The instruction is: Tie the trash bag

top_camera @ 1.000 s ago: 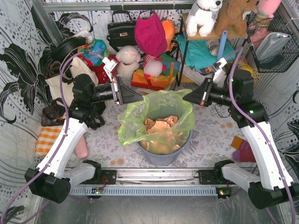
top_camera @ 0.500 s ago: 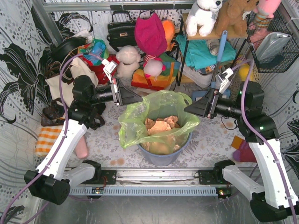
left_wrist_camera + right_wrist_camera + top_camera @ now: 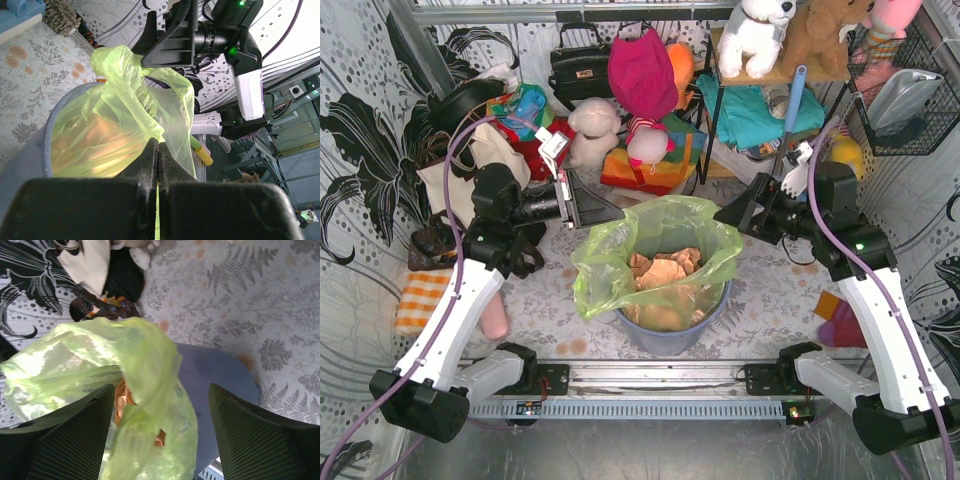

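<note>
Right tool (image 3: 161,395) wider, astride trash bag (image 3: 95,357)

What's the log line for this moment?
left jaws: shut on trash bag rim | right jaws: open beside opposite rim | bag untied, in bin

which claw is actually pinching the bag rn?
The left claw, shut on the rim of the trash bag. The right claw is open, straddling the film without gripping.

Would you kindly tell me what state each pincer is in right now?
Left pincer: closed, pinching a fold of the trash bag.
Right pincer: open, with the bag's rim between its fingers, not gripped.
</note>
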Tool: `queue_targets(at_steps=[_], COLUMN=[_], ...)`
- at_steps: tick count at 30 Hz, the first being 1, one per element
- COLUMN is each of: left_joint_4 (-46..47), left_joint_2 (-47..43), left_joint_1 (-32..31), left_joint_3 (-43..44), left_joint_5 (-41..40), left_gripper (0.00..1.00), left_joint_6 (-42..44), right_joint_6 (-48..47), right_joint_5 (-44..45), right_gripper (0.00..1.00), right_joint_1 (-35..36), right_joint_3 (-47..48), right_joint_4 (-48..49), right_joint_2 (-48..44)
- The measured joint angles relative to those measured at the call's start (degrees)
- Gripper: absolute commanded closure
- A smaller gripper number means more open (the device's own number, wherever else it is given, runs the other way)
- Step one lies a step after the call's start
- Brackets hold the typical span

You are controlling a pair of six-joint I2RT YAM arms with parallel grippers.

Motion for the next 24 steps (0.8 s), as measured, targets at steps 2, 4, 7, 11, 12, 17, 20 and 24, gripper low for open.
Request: queue_targets(at_steps=[2, 4, 7, 11, 12, 17, 20, 24], left_joint_4=[0.0, 0.0, 0.0, 0.0, 0.0, 0.2, 0.3, 0.3], left_joint_2=[-0.1, -0.2, -0.3, -0.4, -0.4, -0.4, -0.4, -0.4], left_joint_1=[0.0, 0.0, 0.0, 0.0, 0.0, 0.0, 0.0, 0.0], left_joint_3=[0.0, 0.0, -0.2, -0.3, -0.3, -0.4, -0.4, -0.4], left_joint_5=[0.0, 0.0, 0.0, 0.0, 0.0, 0.0, 0.0, 0.0], left_gripper=[1.0, 1.0, 1.0, 1.0, 1.0, 1.0, 1.0, 1.0], left_joint_6=[0.0, 0.0, 0.0, 0.0, 0.0, -0.1, -0.1, -0.1], right_joint_6=[0.7, 1.7, 4.9, 11.1, 12.7, 18.3, 20.3, 24.2], right_joint_5=[0.6, 0.4, -2.4, -7.8, -9.2, -14.5, -16.7, -20.0], right_gripper=[0.3, 0.39, 0.49, 0.55, 0.58, 0.63, 0.62, 0.64], right_joint_1=[0.0, 0.0, 0.0, 0.0, 0.0, 0.0, 0.0, 0.0], right_joint_3=[-1.6, -3.7, -7.7, -12.2, -12.5, -12.2, -11.5, -11.5], right_joint_4=[0.4, 1.6, 5.5, 12.2, 14.0, 21.7, 24.5, 29.2], right_joint_2=[0.1, -0.1, -0.6, -2.2, -2.6, -4.4, -4.8, -5.0])
